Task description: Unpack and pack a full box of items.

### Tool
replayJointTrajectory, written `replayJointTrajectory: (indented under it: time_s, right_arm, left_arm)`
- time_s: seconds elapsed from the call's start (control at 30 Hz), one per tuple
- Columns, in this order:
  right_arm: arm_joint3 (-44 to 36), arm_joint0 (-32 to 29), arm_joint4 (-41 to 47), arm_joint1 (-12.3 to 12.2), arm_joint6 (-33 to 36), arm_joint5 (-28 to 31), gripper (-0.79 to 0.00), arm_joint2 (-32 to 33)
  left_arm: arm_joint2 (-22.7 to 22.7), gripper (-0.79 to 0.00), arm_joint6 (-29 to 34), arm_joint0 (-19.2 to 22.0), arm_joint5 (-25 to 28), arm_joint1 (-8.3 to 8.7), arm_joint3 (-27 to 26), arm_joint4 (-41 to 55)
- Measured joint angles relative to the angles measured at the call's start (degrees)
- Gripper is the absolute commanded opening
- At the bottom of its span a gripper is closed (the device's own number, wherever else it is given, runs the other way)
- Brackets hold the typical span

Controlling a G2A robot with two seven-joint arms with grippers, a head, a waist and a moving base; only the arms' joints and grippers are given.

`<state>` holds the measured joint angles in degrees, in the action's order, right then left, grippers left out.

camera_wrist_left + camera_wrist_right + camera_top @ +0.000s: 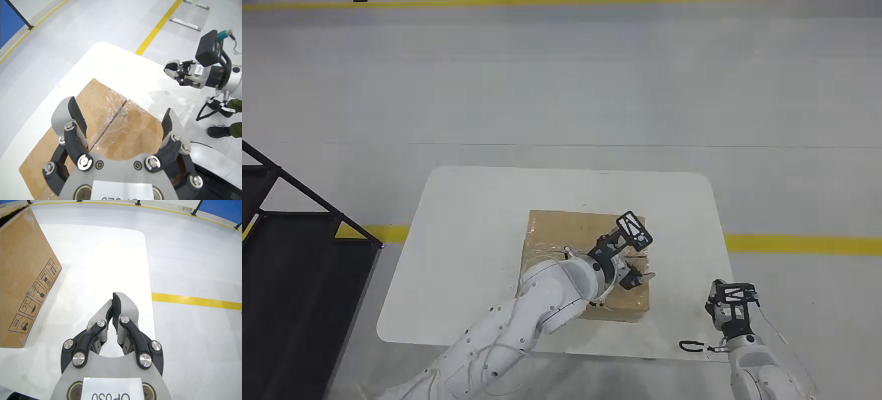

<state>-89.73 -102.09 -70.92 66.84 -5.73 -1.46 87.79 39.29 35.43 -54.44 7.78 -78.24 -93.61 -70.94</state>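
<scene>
The white tabletop (462, 250) carries one thing, a brown cardboard box (552, 235). The box sits near the middle of the tabletop, a little toward the robot's right and toward the near edge. It stands flat on its base with its top flaps folded shut. From above its outline looks close to square, so no long side stands out. The seam (105, 128) where the two flaps meet runs across the top from the robot's left to its right, pointing at the tabletop's right edge. Crinkled clear tape (115, 106) covers the seam. The side of the box that faces the robot's right bears a row of printed handling symbols.

The left hand (121, 109) hangs over the right near part of the box top, straddling the taped seam, its fingers spread wide apart with nothing between them. I cannot tell whether it touches the cardboard.

The right hand (115, 302) is at the tabletop's right near corner, apart from the box. It points away from the robot along the right edge, with its ribbed pads pressed together on nothing.
</scene>
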Motion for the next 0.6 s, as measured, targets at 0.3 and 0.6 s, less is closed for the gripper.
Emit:
replayJointTrajectory:
  time_s: [0.3, 0.6]
  right_arm:
    - [0.79, 0.11, 0.30, 0.37, -0.34, -0.03, -0.785, -0.46]
    - [0.51, 0.11, -0.14, 0.59, -0.38, 0.17, -0.785, -0.42]
  left_arm:
    - [-0.93, -0.114, 0.14, -0.62, 0.52, -0.15, 0.80, -1.58]
    - [-6.39, -0.058, 6.21, 2.34, -3.45, -2.81, 5.03, -7.83]
